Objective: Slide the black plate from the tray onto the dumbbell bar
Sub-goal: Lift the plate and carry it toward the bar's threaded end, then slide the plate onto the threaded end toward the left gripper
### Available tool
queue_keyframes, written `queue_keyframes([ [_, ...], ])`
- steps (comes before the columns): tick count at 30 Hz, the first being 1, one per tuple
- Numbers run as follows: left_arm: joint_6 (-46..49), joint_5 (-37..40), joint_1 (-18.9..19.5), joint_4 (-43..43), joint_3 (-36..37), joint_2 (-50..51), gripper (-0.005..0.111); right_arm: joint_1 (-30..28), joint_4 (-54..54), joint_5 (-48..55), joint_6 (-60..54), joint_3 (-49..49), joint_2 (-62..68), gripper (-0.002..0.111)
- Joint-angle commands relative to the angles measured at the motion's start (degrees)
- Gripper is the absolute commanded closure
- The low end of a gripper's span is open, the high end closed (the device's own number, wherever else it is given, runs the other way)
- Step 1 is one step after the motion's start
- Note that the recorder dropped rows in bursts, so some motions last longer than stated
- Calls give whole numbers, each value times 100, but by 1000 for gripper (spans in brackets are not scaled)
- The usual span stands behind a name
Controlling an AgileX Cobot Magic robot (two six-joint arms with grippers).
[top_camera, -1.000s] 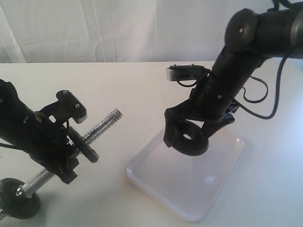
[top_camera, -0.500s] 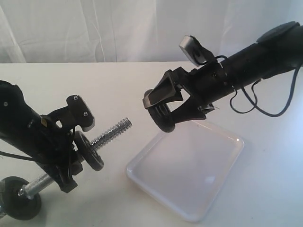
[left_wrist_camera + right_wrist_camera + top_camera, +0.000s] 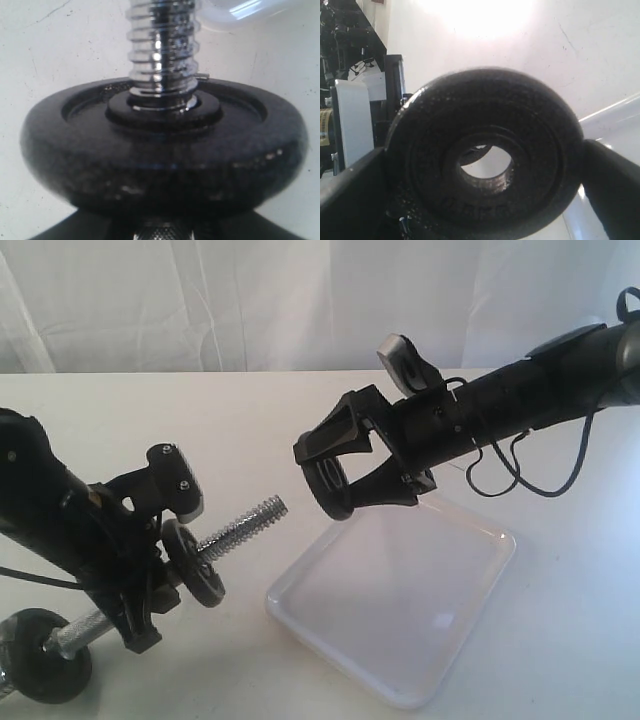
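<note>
My right gripper (image 3: 335, 478) is shut on the black plate (image 3: 330, 483), holding it in the air left of the tray (image 3: 420, 630), apart from it. The plate's hole faces the free threaded end of the dumbbell bar (image 3: 245, 521), with a gap between them. In the right wrist view the plate (image 3: 535, 130) sits between both fingers (image 3: 350, 192). My left gripper (image 3: 148, 575) is shut on the bar's middle, tilting it upward to the right. One black disc (image 3: 196, 563) sits on the bar beside the left gripper, seen close up in the left wrist view (image 3: 165, 165) under the threaded rod (image 3: 161, 50).
Another black disc (image 3: 40, 668) sits on the bar's lower end at the near left, low over the white table. The white tray holds nothing. A white cloth backdrop hangs behind. The right arm's cable (image 3: 540, 485) loops above the tray's far side.
The right gripper lifted the plate off the tray, turned it on edge and carried it left toward the bar's end. The left arm shifted the bar slightly rightward.
</note>
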Motion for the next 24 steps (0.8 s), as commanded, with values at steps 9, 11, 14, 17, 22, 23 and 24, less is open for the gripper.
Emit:
queue_keyframes([
  [9,222,-164,-37,-390,-123,-215,107,375,641,215,-298,220,-85,108],
  [11,222,-164,-37,-390,-123,-215,107,430,641,215,-341,220,-85,108],
  [14,222,-164,-37,-390,-123,-215,107,441,641,215,-375,220,-85,108],
  [17,217,-152,-37,-390,-123,-215,107,441,641,215,-375,220,-85,108],
  [22,217,-152,-37,-390,-123,-215,107,441,650,215,-375,220,-85,108],
  [23,217,-152,-37,-390,-123,-215,107,441,650,215,-375,220,-85,108],
  [24,217,-152,-63,-390,-123,-215,107,441,650,215,-375,220,-85,108],
])
